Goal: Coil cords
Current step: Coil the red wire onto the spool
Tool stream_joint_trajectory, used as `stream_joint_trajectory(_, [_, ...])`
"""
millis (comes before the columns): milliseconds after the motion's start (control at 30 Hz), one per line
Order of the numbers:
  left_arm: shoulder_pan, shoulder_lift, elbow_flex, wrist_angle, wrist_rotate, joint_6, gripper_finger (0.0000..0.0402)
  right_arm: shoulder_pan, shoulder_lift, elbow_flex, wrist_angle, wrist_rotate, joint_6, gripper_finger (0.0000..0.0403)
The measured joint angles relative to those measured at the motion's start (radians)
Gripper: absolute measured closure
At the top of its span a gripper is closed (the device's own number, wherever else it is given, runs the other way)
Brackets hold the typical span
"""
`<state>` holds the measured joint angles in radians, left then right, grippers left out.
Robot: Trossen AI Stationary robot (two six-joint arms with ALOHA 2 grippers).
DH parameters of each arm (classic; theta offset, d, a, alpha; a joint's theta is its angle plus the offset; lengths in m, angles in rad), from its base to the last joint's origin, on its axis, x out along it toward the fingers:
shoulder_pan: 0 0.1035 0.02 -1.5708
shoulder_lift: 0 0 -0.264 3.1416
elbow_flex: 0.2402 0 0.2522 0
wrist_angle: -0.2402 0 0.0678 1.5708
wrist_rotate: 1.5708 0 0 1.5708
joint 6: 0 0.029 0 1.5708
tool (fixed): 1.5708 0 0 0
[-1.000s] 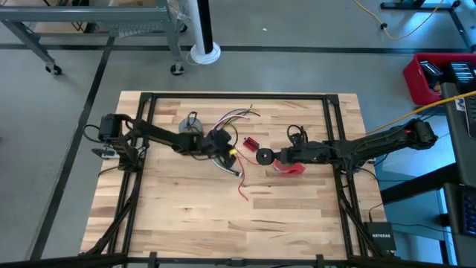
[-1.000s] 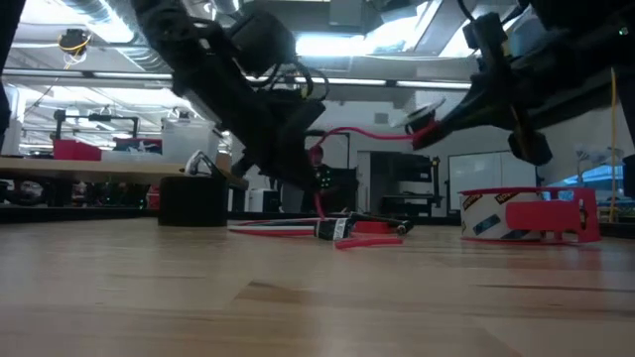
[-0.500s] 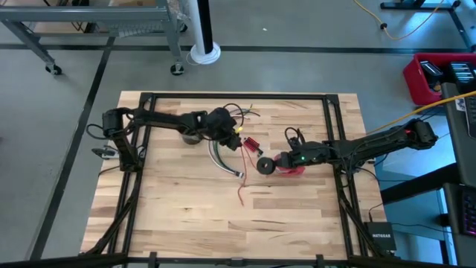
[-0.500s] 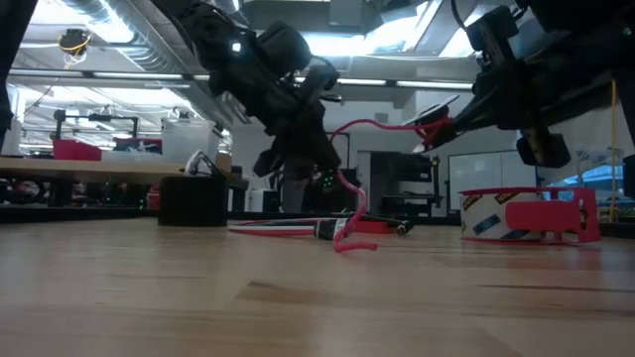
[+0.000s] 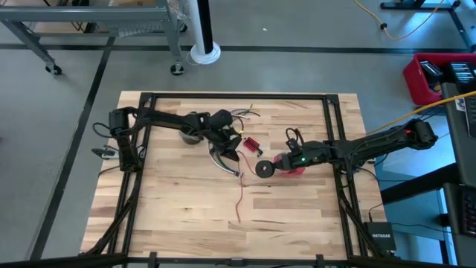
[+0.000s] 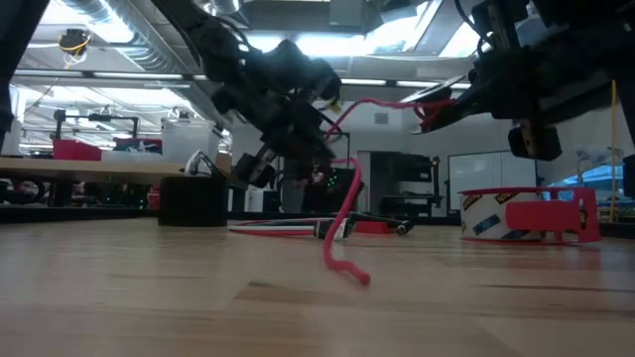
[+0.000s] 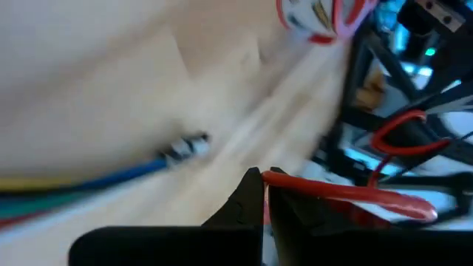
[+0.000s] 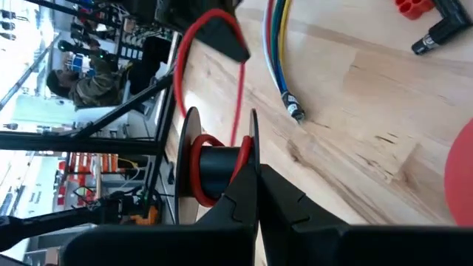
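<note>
A bundle of red, green, white and grey wires (image 5: 223, 152) curves across the table's far middle; one red strand (image 6: 342, 223) rises from the wood. A dark, grey-topped round pot lies beside it.

1. Setting: robotics lab or workshop.
2. Butcher-block table (image 5: 186, 223) inside a black metal frame (image 5: 238, 96), on a grey concrete floor (image 5: 297, 30).
3. Beyond the table: workbenches (image 6: 89, 169), exposed ceiling ducts (image 6: 99, 15), strip lighting.
4. Wheeled metal rack (image 5: 89, 30) stands beside the table.
</note>
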<state>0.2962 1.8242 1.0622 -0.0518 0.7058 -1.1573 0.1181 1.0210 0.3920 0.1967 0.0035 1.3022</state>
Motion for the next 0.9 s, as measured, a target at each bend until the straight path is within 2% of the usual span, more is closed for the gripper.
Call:
stream_joint_trajectory(167, [0.000,0.075,0.000,0.143,0.148,-0.221,0.0400,0.000,0.000,0.000,-0.047,0.000,0.000,0.0400])
stream_joint_trajectory(333, [0.014,0.122,0.000,0.201,0.210,-0.352,0.0400,0.000,0.000,0.000,-0.063,-0.024,-0.021,0.0400])
stream_joint_trajectory(433, [0.044,0.132,0.000,0.224,0.202,-0.354,0.0400,0.000,0.000,0.000,-0.051,-0.048,-0.049,0.0400])
stream_joint_trajectory(633, [0.106,0.134,0.000,0.228,0.110,-0.351,0.0400,0.000,0.000,0.000,-0.005,-0.089,-0.095,0.0400])
stream_joint_trajectory(900, [0.116,0.134,0.000,0.325,0.091,-0.423,0.0400,-0.001,0.000,0.000,-0.119,0.033,-0.071,0.0400])
